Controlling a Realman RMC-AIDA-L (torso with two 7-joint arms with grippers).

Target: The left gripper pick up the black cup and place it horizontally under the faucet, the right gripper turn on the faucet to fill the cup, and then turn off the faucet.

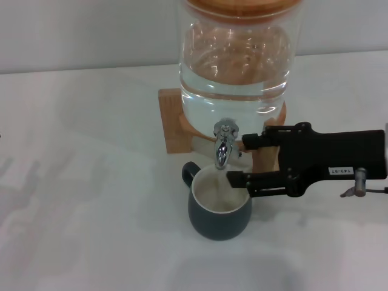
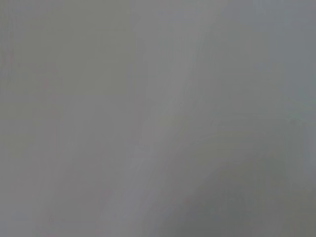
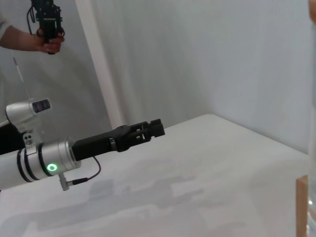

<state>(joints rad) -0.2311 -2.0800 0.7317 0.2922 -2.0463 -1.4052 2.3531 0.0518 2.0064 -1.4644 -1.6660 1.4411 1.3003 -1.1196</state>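
The black cup [image 1: 219, 209] stands upright on the white table, right under the faucet [image 1: 223, 145], with its handle to the back left and its cream inside showing. My right gripper [image 1: 242, 159] reaches in from the right with its jaws open. One finger is level with the faucet's head, the other is over the cup's rim, and it holds nothing. My left gripper [image 3: 155, 127] shows only in the right wrist view, held out above bare table far from the cup. The left wrist view shows only blurred grey.
The faucet belongs to a large glass jar [image 1: 233, 60] of water on a wooden stand [image 1: 173, 121]. In the right wrist view a person's hand [image 3: 47, 37] holds a black device at the back, by a white wall.
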